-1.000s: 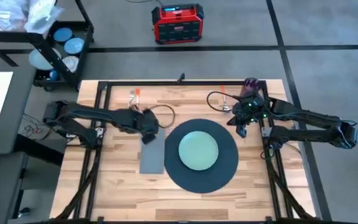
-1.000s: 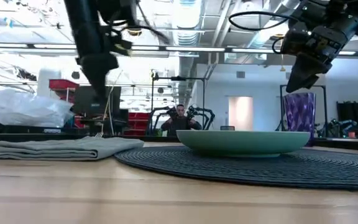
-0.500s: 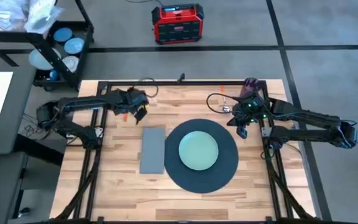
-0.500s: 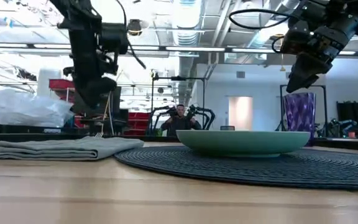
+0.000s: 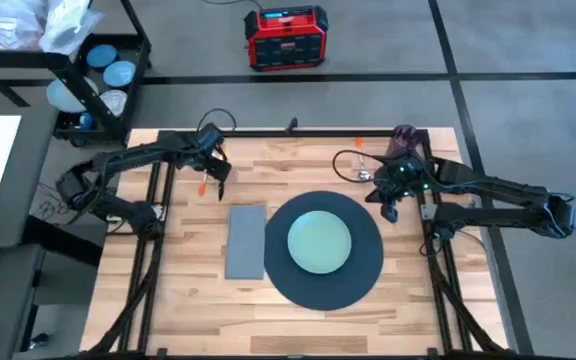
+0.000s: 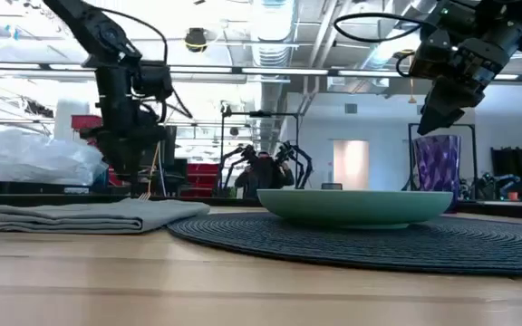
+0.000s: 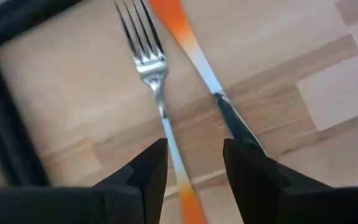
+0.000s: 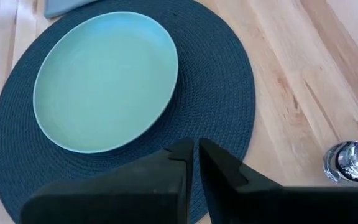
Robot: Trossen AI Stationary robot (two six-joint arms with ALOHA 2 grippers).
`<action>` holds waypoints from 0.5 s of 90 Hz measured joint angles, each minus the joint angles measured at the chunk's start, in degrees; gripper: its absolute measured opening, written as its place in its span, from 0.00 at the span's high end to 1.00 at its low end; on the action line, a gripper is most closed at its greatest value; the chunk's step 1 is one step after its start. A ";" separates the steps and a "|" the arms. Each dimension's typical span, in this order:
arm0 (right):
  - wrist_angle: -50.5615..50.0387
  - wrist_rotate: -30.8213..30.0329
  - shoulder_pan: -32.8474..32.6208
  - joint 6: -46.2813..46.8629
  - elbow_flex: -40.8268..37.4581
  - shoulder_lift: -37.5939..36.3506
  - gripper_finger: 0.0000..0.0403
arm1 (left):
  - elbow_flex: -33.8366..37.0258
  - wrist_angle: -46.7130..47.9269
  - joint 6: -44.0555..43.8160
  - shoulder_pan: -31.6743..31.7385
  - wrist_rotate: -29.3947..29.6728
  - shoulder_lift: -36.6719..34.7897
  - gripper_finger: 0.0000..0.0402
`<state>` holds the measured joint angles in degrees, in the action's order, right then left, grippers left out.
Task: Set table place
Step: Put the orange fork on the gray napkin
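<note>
My left gripper (image 7: 194, 163) hangs over the far left part of the light butcher-block wooden table (image 5: 198, 300), near the black frame rail. Its 2 fingers (image 7: 148, 174) stand apart, a moderate gap, holding nothing. Straight below them lies the orange-handled steel fork (image 7: 157, 93): the shaft runs through the gap between my fingers, the tines point away toward the rail. Just beside it lies a second orange-handled utensil (image 7: 194, 53), its metal part passing under my other finger; knife or spoon, I cannot tell. The 2 pieces lie at a slight angle to each other, close but not crossing where visible. In the high view the same gripper (image 5: 215, 165) sits above a small orange streak on the wood.

My right gripper (image 8: 196, 155) waits off the table surface, above the far right edge of the large dark round woven mat (image 5: 326, 250). Its fingers are pressed nearly together, only a sliver between them, nothing held. In the low view it (image 6: 430, 113) hangs well above the plate.

Place so far: pale green round plate (image 5: 319, 240) centred on the mat. Grey folded rectangular napkin (image 5: 245, 240) flat on the wood, just beside the mat on its left. Small purple cup (image 5: 404, 138) at the far right corner of the table, behind my right arm. A shiny metal piece (image 8: 350, 163) shows on the wood near the mat in the right wrist view; identity not clear.
</note>
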<state>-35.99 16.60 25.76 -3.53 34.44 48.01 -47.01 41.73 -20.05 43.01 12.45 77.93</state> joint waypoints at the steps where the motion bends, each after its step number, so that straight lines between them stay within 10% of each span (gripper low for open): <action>1: -0.01 0.00 0.00 0.00 0.00 0.00 0.96 | 0.13 -0.19 0.00 0.12 -0.16 0.00 0.65; 45: 0.00 0.04 -0.29 0.02 0.00 0.00 0.96 | 5.30 -4.03 -0.93 0.50 -0.20 1.17 0.65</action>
<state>-35.99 16.64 25.47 -3.51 34.44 48.01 -41.71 37.70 -20.98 43.51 12.25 79.10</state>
